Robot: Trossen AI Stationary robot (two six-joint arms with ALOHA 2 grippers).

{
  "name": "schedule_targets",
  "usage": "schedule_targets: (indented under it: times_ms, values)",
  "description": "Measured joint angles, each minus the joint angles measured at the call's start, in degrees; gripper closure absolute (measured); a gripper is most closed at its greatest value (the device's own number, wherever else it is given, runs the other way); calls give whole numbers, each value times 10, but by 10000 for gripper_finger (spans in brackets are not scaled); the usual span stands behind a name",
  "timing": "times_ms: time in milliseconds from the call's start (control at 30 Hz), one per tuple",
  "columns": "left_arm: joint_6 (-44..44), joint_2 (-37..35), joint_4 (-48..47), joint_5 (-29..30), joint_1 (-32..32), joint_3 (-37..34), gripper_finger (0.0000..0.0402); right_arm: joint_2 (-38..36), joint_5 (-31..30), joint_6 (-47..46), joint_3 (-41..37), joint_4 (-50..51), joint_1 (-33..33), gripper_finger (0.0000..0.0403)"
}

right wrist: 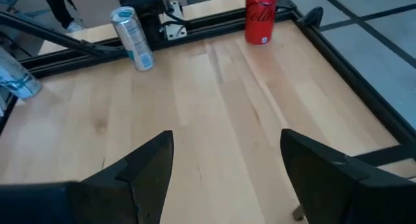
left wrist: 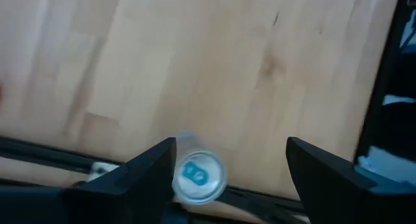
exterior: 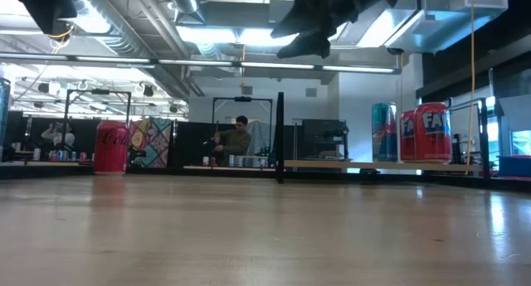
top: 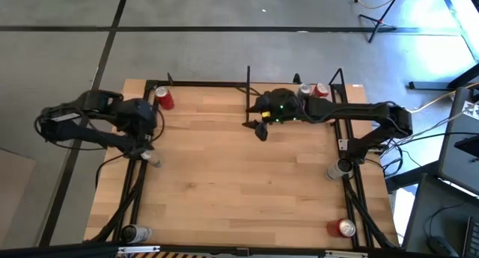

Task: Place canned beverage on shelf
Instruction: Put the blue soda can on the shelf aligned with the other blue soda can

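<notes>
The shelf (exterior: 348, 164) stands at the table's far right, a light-wood board with black posts (top: 249, 82). It holds a blue-and-red can (exterior: 383, 131) and two red cans (exterior: 433, 130), all upright. My right gripper (top: 262, 129) hangs open and empty high over the table's middle, just off the shelf's left end. My left gripper (left wrist: 231, 165) is open above a silver can (left wrist: 198, 175) that stands upright at the table's left edge (top: 153, 161). The can's top shows between the fingers, nearer one of them.
A red cola can (top: 165, 99) stands at the far left corner. A silver can (top: 340, 168) stands at the right edge, a red can (top: 346, 228) at the near right corner, and a silver can (top: 135, 232) at the near left. Black frame rails run along the table's sides.
</notes>
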State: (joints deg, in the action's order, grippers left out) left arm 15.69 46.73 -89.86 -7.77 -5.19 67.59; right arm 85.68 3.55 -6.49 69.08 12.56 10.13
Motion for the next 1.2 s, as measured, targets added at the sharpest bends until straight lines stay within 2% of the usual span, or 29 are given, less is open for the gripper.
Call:
schedule_targets:
  times_ms: [200, 567, 733, 867, 1100, 1200]
  values:
    - [-75, -27, -1, 21, 0, -21, 123, 5, -35, -27, 0, -7, -18, 134]
    - [-115, -31, -2, -55, 0, -129, 123, 5, -56, -56, 0, -24, -19, 134]
    - [-119, -42, -3, -47, 0, -159, 123, 5, -61, -66, 0, -26, -19, 134]
    - [-126, -41, -1, -13, 0, -171, 123, 5, -62, -70, 0, -26, -19, 134]
    - [-133, -43, -1, -33, 0, -195, 123, 5, -62, -72, 0, -27, -19, 134]
    - [-134, -48, -1, -18, 0, -207, 123, 5, -64, -80, 0, -27, -19, 134]
